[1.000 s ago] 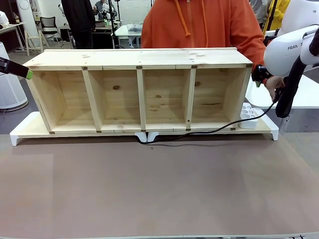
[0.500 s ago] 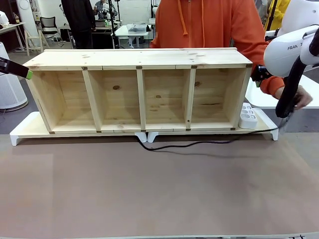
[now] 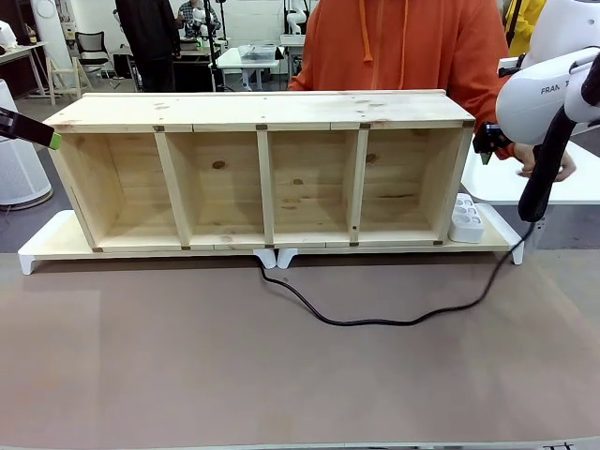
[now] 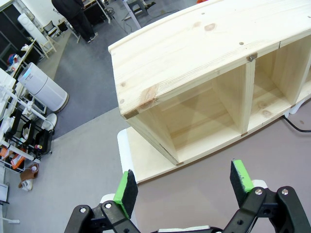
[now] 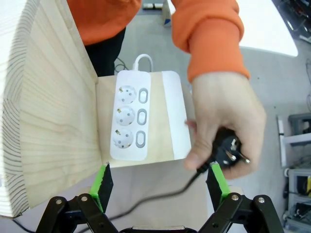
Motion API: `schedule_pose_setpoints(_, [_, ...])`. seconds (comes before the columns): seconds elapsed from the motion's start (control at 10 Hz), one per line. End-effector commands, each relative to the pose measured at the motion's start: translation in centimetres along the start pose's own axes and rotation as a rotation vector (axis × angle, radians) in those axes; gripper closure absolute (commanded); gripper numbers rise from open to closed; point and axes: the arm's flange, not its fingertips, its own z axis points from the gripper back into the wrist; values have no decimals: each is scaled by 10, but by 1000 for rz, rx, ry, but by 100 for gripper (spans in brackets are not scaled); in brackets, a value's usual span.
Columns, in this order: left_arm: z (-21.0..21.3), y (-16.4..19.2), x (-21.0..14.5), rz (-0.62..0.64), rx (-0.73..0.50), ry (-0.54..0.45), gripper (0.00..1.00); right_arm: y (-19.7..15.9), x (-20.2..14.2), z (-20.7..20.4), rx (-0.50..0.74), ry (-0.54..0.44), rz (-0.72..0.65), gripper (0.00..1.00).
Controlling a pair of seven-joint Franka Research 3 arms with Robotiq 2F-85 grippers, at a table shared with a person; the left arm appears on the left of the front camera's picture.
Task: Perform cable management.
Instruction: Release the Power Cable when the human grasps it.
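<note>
Slack in the thin black power cable (image 3: 375,322) lets it sag in a loop across the brown worktop (image 3: 281,375), running left-right from under the pale wooden shelf unit (image 3: 262,169). The person's hand (image 5: 226,126) pinches its plug (image 5: 227,149), prongs angled away from the white power strip (image 5: 130,115), apparently offering it. Right end effector (image 5: 160,187) and left end effector (image 4: 183,187) both gape, empty.

Brown bench (image 3: 281,375) carries a white-edged wooden platform (image 3: 56,242) at its far side. On the platform: a four-bay pine shelf (image 3: 267,178) and a white power strip (image 3: 466,218). The cable (image 3: 375,322) sags in a loop across the bench surface.
</note>
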Motion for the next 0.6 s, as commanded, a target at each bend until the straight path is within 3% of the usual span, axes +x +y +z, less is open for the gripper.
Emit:
schedule_pose_setpoints(0.0, [-1, -1, 1, -3, 4, -5, 0, 1, -1, -1, 0, 7, -2, 0])
schedule_pose_setpoints(0.5, [-1, -1, 1, -3, 4, -5, 0, 1, -1, -1, 0, 7, -2, 0])
